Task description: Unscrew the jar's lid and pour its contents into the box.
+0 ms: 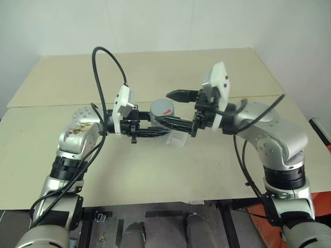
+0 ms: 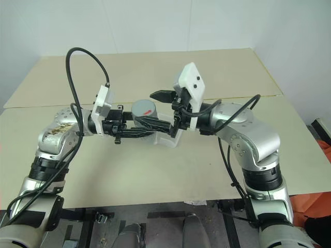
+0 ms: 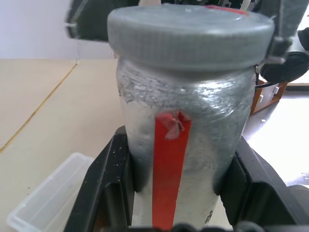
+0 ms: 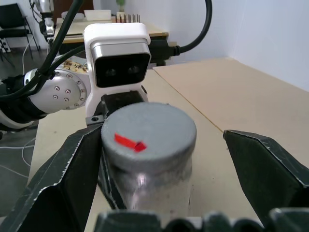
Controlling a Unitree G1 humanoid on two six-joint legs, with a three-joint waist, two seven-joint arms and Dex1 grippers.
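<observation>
Upright, the jar stands with its long axis vertical and its lid facing up, held in the air above the counter between the two arms. Its body looks frosted and silvery through the clear wall, with a red strip running down the side that faces the left wrist camera; the strip's upper end is torn and curled. I cannot make out the contents through the wall. The lid is a round grey screw cap, as wide as the jar, ribbed around its edge, with a small red mark on its flat top, and it sits on the jar.

Reaching in level from the jar's left, the left tool is clamped on the jar's lower body, one black finger on each side of it. From the jar's right comes the right tool, also level, at the height of the lid. Its fingers stand wide apart: one finger lies against or just beside the lid's rim, though whether it touches I cannot tell, and the other is well clear of the lid on the opposite side, so the lid is not gripped.

Below the jar and to its right, the box rests on the counter: shallow, clear plastic, rectangular with rounded corners. In the left wrist view one corner of it shows beside the left tool.
</observation>
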